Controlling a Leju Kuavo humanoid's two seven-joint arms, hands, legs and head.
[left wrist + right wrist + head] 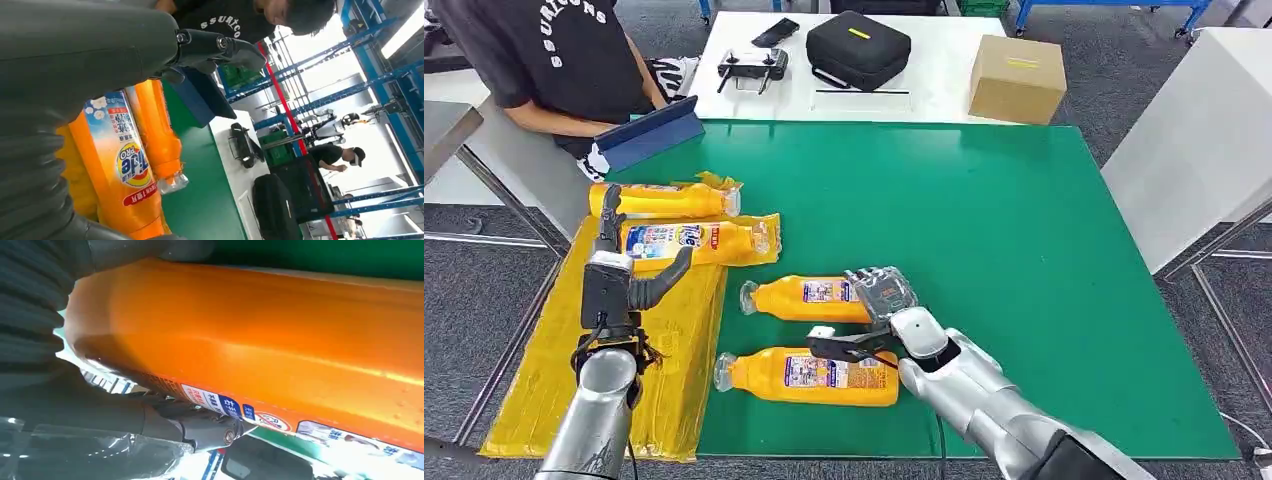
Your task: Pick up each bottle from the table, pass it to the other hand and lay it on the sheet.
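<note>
Roughly half done, by my reading: two bottles lie on the yellow sheet (pixel 554 400), two are left on the green mat (pixel 1024 260).

Landmark: the mat. Near to far.

- Near bottle (pixel 809 376): lies on its side on the mat near its front edge, cap toward the sheet. Nothing touches it. Label is a small blue-and-white panel with a red spot; too small to read in the head view.
- Right hand (pixel 879 305): just behind that bottle, wrapped over the base end of the second bottle (pixel 809 299), thumb under, fingers over the top. The right wrist view shows the orange body (pixel 260 345) pressed close against the palm, so I judge the grip closed on it. Whether it is lifted off the mat I cannot tell. Blue and red label patches there carry print too blurred to read.
- Left hand (pixel 614 270): over the sheet beside the mat's left edge, fingers spread and pointing up, holding nothing; looks ready to receive.
- Third bottle (pixel 699 242): on the sheet at the mat's left edge. In the left wrist view its label (pixel 132 165) reads "Tide PRO", with a red band of characters I cannot make out.
- Fourth bottle (pixel 664 199): on the sheet just behind the third; label not legible.
- Beyond the mat's far left corner, a person (pixel 554 60) in a black shirt with white lettering, only partly readable.

Left to do: hand over and lay down the second bottle, then the near one.
</note>
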